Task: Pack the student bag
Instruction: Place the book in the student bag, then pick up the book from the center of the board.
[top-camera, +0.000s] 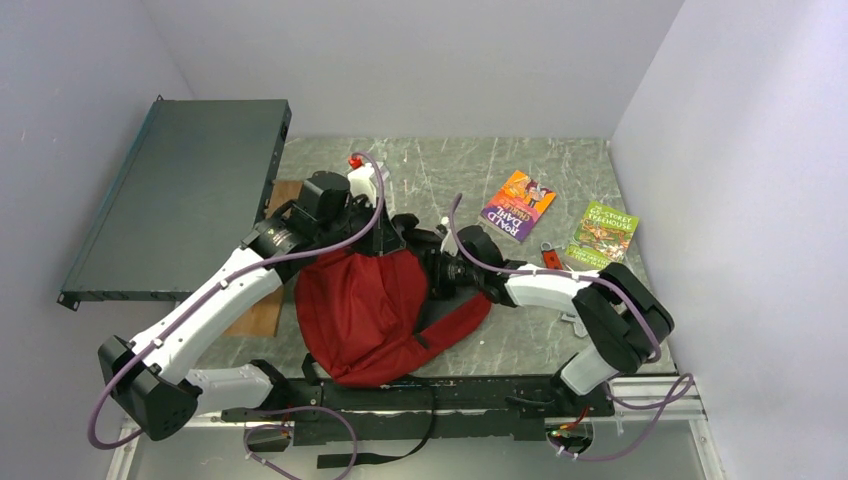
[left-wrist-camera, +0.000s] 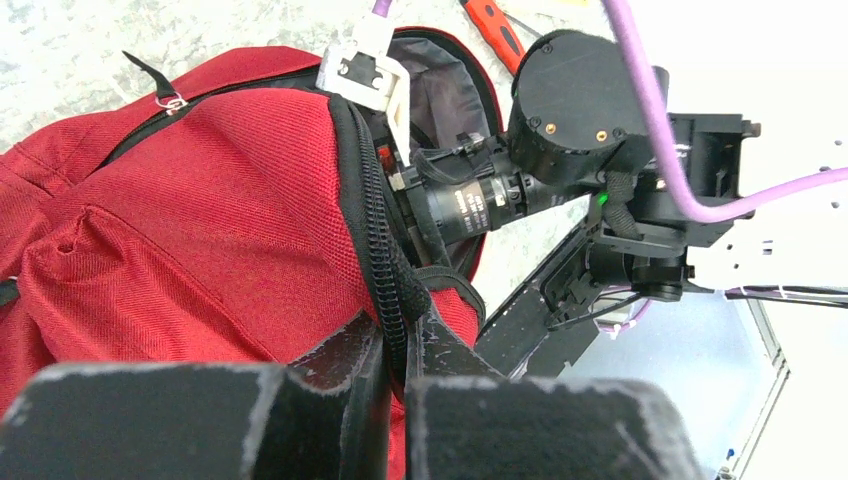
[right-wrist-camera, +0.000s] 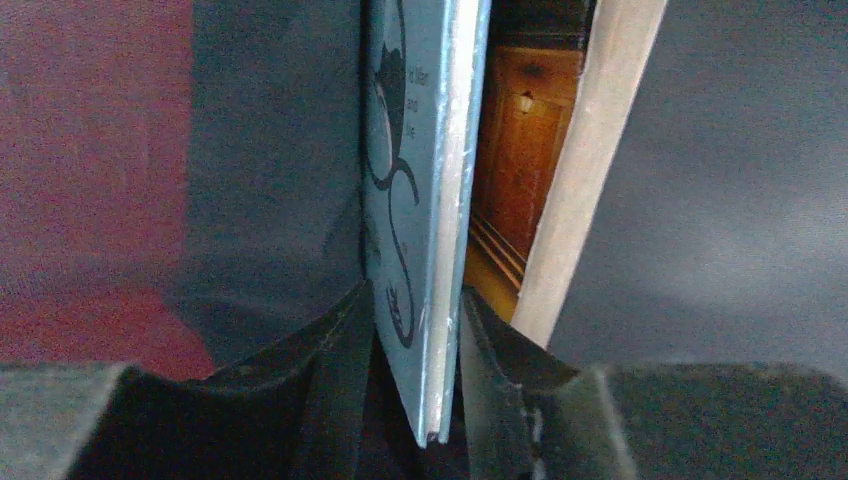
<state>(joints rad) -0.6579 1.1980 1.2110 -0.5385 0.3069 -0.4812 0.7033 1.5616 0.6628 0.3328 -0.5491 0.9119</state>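
The red student bag (top-camera: 360, 310) lies in the middle of the table with its mouth toward the right. My left gripper (top-camera: 393, 238) is shut on the black zipper rim of the bag (left-wrist-camera: 385, 270) and holds the mouth up; its fingertips (left-wrist-camera: 345, 350) pinch the rim. My right gripper (top-camera: 437, 268) reaches into the mouth, and its wrist camera shows in the left wrist view (left-wrist-camera: 480, 200). In the right wrist view my right gripper (right-wrist-camera: 415, 305) is opening around a thin light-blue book (right-wrist-camera: 415, 200) between grey lining (right-wrist-camera: 270, 170). A second book with a brown cover (right-wrist-camera: 520, 170) stands just behind it.
Two books lie at the far right, a Roald Dahl one (top-camera: 518, 205) and a green Treehouse one (top-camera: 601, 233). A small red tool (top-camera: 551, 259) lies between them. A white bottle with a red cap (top-camera: 362, 177) stands behind the left arm. A dark green panel (top-camera: 180, 195) lies on the left.
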